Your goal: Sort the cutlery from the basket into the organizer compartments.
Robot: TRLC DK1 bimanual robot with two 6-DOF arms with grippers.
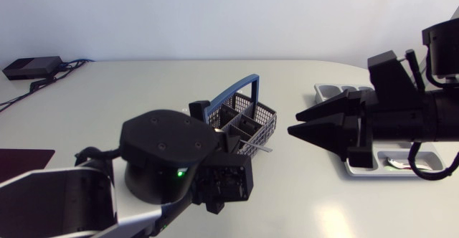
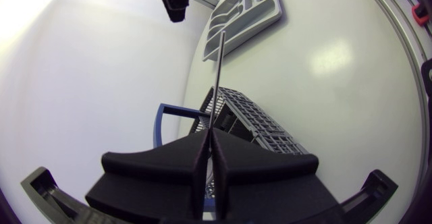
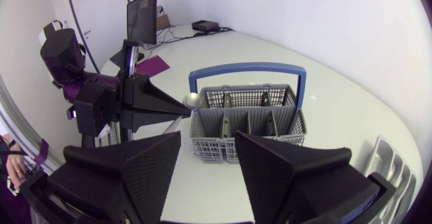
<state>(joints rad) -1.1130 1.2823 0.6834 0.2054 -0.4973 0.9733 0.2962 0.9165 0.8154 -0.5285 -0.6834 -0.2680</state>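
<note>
At lower centre of the head view, the left gripper [image 2: 210,135] pinches a spoon [image 1: 257,148] by its handle, at the near edge of the grey basket [image 1: 247,120] in mid-frame. The right gripper [image 1: 294,122], fingers spread and holding nothing, hangs at right centre, in front of the organizer [image 1: 331,92] at the right edge.

one basket [image 1: 244,120]. one grey organizer [image 1: 331,92], at 3 o'clock of it. two tools: left tool [image 2: 210,133], right tool [image 1: 294,123]. one slim cutlery piece [image 2: 217,75], pinched in the left tool. cutlery inside the basket: none to be seen. one black box [image 1: 31,67] at 10 o'clock on the tabletop [image 1: 143,87].
</note>
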